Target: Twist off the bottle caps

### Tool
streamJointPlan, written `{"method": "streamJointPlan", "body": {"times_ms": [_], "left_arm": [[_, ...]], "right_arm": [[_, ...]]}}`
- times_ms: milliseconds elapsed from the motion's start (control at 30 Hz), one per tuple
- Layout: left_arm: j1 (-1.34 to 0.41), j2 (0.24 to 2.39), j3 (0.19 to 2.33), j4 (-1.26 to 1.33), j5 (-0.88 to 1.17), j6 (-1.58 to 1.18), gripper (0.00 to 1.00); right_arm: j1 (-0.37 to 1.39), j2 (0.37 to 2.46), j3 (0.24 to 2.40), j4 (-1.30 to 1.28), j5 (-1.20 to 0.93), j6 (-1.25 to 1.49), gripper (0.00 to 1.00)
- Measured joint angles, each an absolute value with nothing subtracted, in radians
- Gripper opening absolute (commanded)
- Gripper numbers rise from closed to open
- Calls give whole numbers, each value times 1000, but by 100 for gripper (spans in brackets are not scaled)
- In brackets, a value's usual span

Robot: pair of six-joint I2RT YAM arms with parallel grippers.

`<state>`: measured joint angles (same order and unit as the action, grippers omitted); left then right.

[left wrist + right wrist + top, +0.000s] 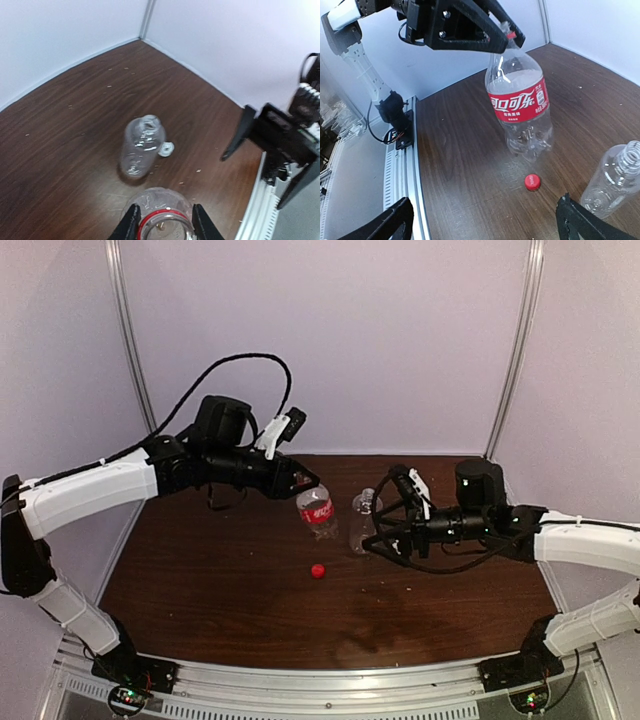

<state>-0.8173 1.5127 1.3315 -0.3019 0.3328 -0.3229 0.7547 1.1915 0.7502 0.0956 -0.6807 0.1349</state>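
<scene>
**Both caps off:** The left gripper (165, 222) is clamped on the neck of a red-labelled Coca-Cola bottle (318, 512). The bottle's mouth is uncapped, and it sits toward the middle of the worktop's (200, 590) far edge. The red cap (318, 571) lies flat on the wood, apart from the bottle on the side toward the near edge. Just to the right stands an unlabelled clear bottle (362, 525), also open-mouthed, with a white cap (166, 148) lying on the worktop just beside it. The right gripper (484, 200) hangs near that bottle without touching it, its jaws spread wide and holding nothing.
</scene>
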Motion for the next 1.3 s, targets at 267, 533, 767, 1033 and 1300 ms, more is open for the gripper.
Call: {"method": "streamJointPlan", "body": {"times_ms": [267, 533, 767, 1033, 1300], "left_arm": [[-802, 1590, 1337, -349, 104, -249, 0], [-799, 1730, 1374, -308, 47, -230, 0], [-799, 1835, 1397, -255, 41, -231, 1], [-799, 1869, 1397, -224, 41, -240, 5], [-799, 1876, 1397, -205, 41, -249, 34]], "right_arm": [[752, 1093, 736, 53, -484, 191, 100], [744, 1048, 736, 11, -350, 233, 100], [739, 1055, 735, -16, -316, 244, 100], [733, 1055, 733, -28, -307, 251, 100], [731, 1056, 733, -31, -305, 258, 100]]}}
